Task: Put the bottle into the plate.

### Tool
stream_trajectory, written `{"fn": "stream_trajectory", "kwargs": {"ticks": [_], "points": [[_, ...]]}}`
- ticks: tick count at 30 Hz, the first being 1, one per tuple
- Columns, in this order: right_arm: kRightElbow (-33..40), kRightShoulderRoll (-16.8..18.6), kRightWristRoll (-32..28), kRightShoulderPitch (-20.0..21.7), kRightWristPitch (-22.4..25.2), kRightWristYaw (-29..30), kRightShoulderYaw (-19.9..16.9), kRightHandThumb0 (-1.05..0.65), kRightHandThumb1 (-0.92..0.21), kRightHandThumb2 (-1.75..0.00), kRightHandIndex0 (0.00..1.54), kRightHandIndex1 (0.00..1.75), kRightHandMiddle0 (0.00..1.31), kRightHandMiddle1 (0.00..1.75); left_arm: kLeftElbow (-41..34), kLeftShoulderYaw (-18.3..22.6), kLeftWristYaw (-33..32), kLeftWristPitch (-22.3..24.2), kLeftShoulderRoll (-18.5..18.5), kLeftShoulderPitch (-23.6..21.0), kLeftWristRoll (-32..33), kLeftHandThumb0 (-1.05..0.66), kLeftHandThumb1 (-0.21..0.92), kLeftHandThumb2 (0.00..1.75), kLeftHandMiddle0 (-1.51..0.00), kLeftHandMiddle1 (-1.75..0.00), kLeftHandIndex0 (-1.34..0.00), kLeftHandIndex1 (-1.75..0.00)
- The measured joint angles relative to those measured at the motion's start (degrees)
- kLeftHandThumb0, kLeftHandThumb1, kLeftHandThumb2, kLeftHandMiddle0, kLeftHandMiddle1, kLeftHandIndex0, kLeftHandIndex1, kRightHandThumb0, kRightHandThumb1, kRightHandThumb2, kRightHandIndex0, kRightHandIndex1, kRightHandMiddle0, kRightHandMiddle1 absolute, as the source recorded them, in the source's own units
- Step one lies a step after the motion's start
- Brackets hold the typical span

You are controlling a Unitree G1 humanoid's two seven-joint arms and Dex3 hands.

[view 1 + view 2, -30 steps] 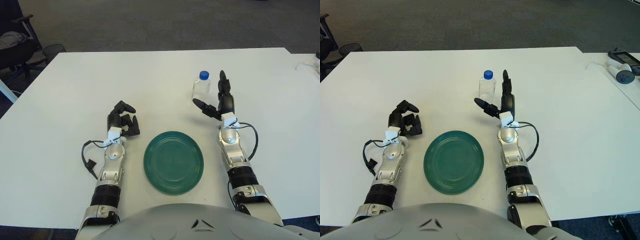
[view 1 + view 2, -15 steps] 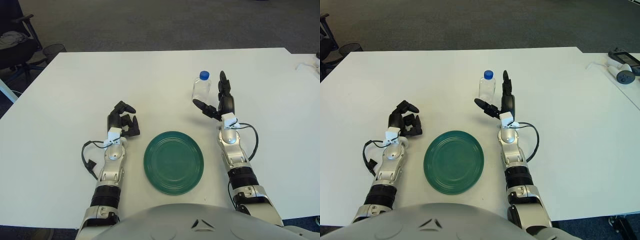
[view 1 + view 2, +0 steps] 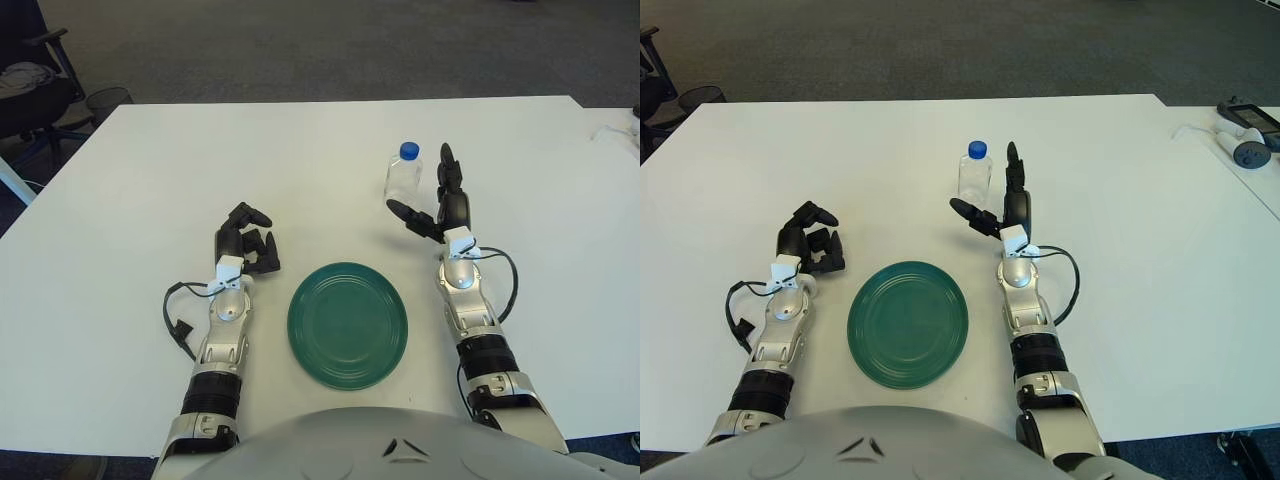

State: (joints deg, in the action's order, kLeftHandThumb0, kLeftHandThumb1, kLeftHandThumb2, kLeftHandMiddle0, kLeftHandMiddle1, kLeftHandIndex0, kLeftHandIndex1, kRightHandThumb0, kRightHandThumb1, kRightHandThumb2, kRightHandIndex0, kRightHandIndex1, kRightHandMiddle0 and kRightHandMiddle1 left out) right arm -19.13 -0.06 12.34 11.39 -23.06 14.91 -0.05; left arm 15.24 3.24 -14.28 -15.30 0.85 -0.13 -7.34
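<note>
A small clear bottle [image 3: 403, 174] with a blue cap stands upright on the white table [image 3: 300, 150], beyond the plate and to its right. The dark green plate [image 3: 347, 323] lies near the table's front edge with nothing on it. My right hand [image 3: 433, 205] is just right of the bottle and slightly nearer, fingers spread open; thumb and long fingers flank the bottle's lower right side without closing on it. My left hand [image 3: 247, 240] shows left of the plate, fingers curled, holding nothing.
A black office chair [image 3: 30, 85] and a mesh bin [image 3: 105, 100] stand off the table's far left corner. On a second table at the right lie a white device [image 3: 1245, 152] and a cable [image 3: 1195, 130]. Dark carpet lies beyond.
</note>
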Motion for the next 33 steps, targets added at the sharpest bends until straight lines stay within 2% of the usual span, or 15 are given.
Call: {"fn": "stream_trajectory", "kwargs": {"ticks": [33], "points": [[0.8, 0.0, 0.0, -0.8, 0.0, 0.0, 0.1, -1.02, -0.74, -0.17, 0.00, 0.00, 0.00, 0.00, -1.2, -0.2, 0.3, 1.1, -0.1, 0.6, 0.1, -0.57, 0.08, 1.60, -1.32, -1.75, -0.81, -1.75]]}}
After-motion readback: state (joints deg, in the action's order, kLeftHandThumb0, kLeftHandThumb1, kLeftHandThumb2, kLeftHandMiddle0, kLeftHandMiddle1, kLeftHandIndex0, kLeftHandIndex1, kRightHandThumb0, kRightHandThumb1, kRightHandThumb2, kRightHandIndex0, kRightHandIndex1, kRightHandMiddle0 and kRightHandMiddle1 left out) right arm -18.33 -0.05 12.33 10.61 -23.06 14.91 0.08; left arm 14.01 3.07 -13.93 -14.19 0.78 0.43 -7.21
